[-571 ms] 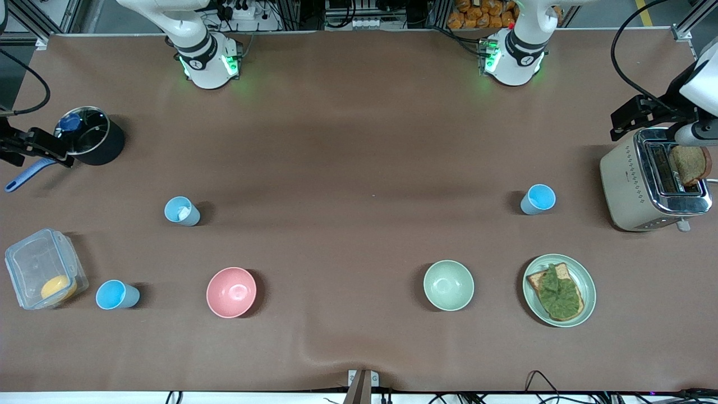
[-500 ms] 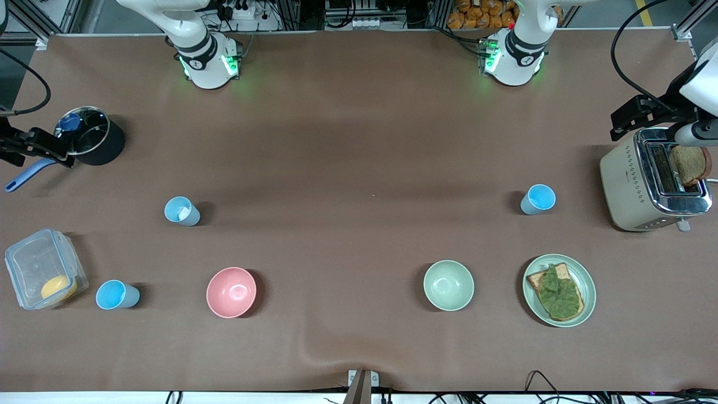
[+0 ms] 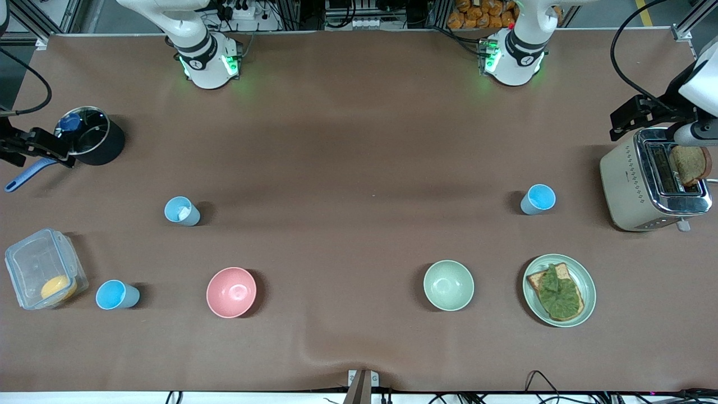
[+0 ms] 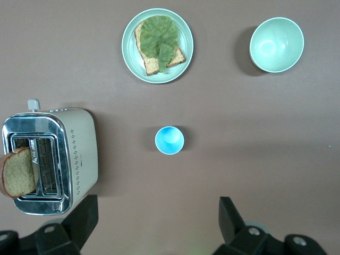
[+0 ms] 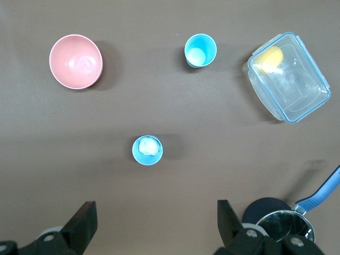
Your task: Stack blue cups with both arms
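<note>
Three blue cups stand upright and apart. One [image 3: 537, 199] is toward the left arm's end beside the toaster; it also shows in the left wrist view [image 4: 170, 139]. One [image 3: 182, 210] toward the right arm's end holds something white; it also shows in the right wrist view [image 5: 147, 150]. The third [image 3: 116, 294] stands nearer the camera, next to a clear box, and shows in the right wrist view too [image 5: 200, 50]. My left gripper [image 4: 158, 201] is open, empty and high over bare cloth. My right gripper [image 5: 156, 204] is likewise open, empty and high.
A pink bowl [image 3: 231, 292] and a pale green bowl [image 3: 448, 285] sit near the front edge. A plate with toast and lettuce [image 3: 559, 290], a toaster with bread [image 3: 653, 179], a lidded black pot [image 3: 90, 143] and a clear box holding something yellow [image 3: 45, 275] are around.
</note>
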`<state>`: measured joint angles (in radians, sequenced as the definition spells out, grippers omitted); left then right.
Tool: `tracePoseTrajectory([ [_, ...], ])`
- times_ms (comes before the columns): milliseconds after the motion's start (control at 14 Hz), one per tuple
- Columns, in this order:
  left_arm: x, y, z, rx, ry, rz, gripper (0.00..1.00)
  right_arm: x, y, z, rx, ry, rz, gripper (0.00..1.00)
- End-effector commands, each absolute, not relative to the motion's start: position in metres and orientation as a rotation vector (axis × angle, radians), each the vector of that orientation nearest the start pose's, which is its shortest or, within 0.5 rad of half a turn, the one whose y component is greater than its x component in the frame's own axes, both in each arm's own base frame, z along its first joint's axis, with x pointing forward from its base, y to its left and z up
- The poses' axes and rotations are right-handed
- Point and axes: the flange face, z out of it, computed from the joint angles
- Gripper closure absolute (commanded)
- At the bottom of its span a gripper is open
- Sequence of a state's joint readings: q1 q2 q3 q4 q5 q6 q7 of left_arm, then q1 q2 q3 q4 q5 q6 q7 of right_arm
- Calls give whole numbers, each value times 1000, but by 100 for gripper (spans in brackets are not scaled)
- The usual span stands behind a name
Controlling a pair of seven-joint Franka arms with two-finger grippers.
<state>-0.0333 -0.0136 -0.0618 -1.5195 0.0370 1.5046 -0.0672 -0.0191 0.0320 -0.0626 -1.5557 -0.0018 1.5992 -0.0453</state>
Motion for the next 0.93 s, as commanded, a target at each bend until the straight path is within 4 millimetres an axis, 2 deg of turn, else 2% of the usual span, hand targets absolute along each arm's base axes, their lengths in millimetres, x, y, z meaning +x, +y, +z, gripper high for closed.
tracePoseTrajectory([
  [0,540,-45,655,-3083,50,5,0,562,-43,617,-3131,68,-27,0],
  [214,540,-46,654,-3083,45,7,0,569,-32,605,-3139,29,16,0],
  [429,540,-48,650,-3075,49,20,0,577,-32,586,-3135,25,69,0],
  [714,538,-43,642,-3069,33,88,0,587,-1,558,-3135,-38,153,0],
  [857,536,-43,627,-3063,32,156,0,597,19,521,-3134,-83,238,0],
])
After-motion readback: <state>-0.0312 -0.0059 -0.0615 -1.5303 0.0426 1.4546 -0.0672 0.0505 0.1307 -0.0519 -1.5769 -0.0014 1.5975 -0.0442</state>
